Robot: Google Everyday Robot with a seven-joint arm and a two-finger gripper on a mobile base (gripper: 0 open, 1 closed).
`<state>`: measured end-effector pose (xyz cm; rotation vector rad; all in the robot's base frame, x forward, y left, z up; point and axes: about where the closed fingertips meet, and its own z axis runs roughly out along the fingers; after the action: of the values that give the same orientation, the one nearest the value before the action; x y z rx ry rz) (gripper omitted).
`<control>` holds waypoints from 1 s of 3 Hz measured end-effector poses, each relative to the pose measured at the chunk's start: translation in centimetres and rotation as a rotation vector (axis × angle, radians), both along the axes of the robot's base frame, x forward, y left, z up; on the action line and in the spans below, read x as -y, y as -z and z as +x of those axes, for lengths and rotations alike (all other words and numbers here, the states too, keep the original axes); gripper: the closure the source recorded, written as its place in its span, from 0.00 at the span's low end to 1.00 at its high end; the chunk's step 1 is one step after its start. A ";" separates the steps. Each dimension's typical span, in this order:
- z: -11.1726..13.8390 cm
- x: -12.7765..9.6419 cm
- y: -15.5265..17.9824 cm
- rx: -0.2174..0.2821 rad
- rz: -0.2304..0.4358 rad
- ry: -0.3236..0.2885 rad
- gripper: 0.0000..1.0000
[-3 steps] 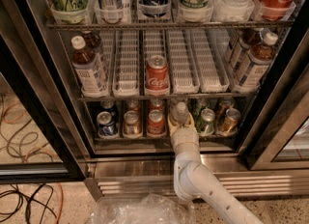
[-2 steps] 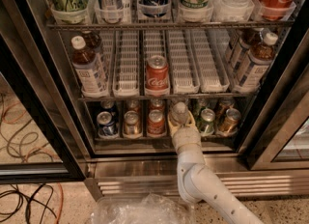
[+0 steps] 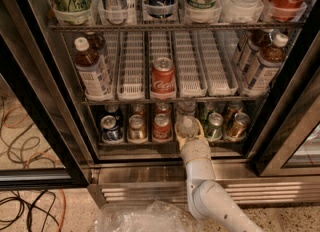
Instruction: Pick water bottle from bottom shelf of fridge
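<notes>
fridge [image 3: 52, 101] bottom shelf [image 3: 145, 144]: cans [image 3: 162, 127] in lanes | gripper [image 3: 189, 130] at its front | jaws clamped on water bottle [image 3: 187, 124]

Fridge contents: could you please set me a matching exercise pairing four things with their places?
1 red can
2 brown bottle
3 blue can
4 end effector

A bottom shelf, far left
B middle shelf, centre
C at the water bottle, bottom shelf front
D middle shelf, left end

Pairs: 1-B, 2-D, 3-A, 4-C.
</notes>
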<state>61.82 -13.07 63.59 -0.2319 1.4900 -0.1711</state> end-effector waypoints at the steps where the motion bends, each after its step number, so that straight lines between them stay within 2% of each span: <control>1: -0.3 -0.2 0.0 0.005 -0.004 -0.013 1.00; 2: -0.2 -0.5 -0.4 0.004 -0.005 -0.022 1.00; 3: -0.1 -2.2 -1.7 0.015 -0.015 -0.058 1.00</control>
<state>61.69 -10.91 65.31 -0.2850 1.4655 -0.1373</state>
